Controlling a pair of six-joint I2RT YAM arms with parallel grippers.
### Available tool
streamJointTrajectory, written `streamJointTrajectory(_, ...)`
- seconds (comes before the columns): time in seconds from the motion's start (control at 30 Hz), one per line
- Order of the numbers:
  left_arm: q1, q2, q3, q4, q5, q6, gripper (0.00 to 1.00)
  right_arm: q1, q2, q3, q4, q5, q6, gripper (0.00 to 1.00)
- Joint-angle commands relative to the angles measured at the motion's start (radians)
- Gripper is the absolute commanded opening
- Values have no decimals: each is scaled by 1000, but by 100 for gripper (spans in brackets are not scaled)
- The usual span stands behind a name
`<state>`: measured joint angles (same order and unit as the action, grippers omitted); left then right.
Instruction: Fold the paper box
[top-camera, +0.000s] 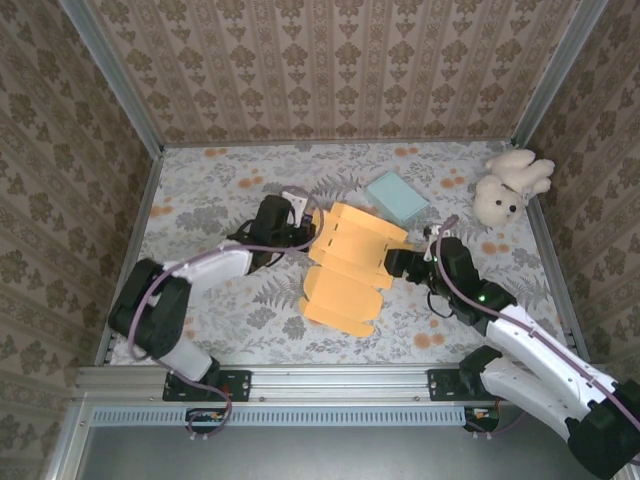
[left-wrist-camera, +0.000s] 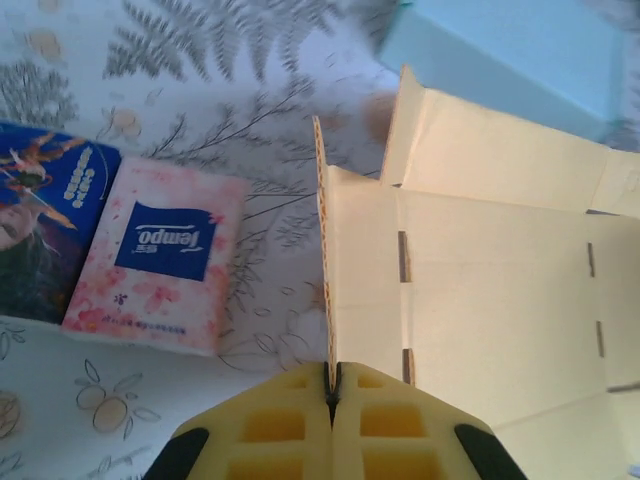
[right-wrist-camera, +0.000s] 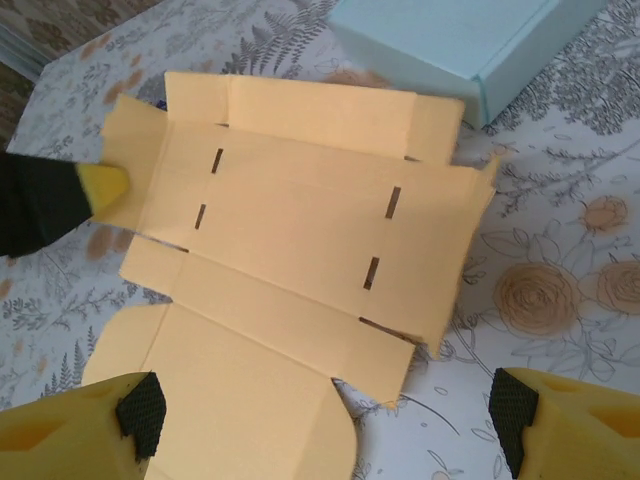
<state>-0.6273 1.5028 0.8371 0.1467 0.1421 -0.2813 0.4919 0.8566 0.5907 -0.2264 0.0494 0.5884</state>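
Now the left fingers (left-wrist-camera: 280, 430) pinch 1 side flap (left-wrist-camera: 322, 250) of the paper box (top-camera: 345, 270), standing it upright as a wall. The box lies opened out mid-surface. The right fingers (right-wrist-camera: 70, 440) hover spread at its right edge, likely ready to brace.

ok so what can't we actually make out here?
Left wrist: blue printed packet cut off by left edge; pale blue box blurred, cropped at top.
Top external: pinch of left gripper on orange cardboard box blank hidden under its own wrist.
Right wrist: blank's near flap cut by bottom edge.
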Motion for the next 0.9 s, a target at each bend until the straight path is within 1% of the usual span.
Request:
streamJointTrajectory(0.0,-53,-152,-77,88,-97,65,0,6,56,137,-58,-57,-70,87)
streamJointTrajectory(0.07,-80,-239,-139,123,-152,85,0,5,101,218,-102,-73,-112,87)
streamJointTrajectory(0.17,-120,-361,-243,194,-260,106,0,7,189,346,-173,-99,-260,86)
streamJointTrajectory(0.27,-153,-463,-341,275,-353,117,0,7,295,487,-249,-129,-495,82)
streamJointTrajectory(0.37,-161,-539,-413,326,-386,110,0,7,403,607,-328,-243,-784,81)
streamJointTrajectory(0.43,-164,-578,-458,367,-378,113,0,7,479,685,-410,-313,-983,71)
streamJointTrajectory(0.5,-166,-607,-492,393,-368,114,0,5,556,752,-491,-343,-1142,65)
streamJointTrajectory(0.63,-167,-680,-538,391,-356,118,0,-20,703,914,-649,-354,-1268,61)
streamJointTrajectory(0.7,-168,-722,-563,393,-348,119,0,-29,750,975,-720,-360,-1327,61)
streamJointTrajectory(0.87,-166,-809,-604,397,-341,120,0,-47,845,1090,-853,-370,-1418,56)
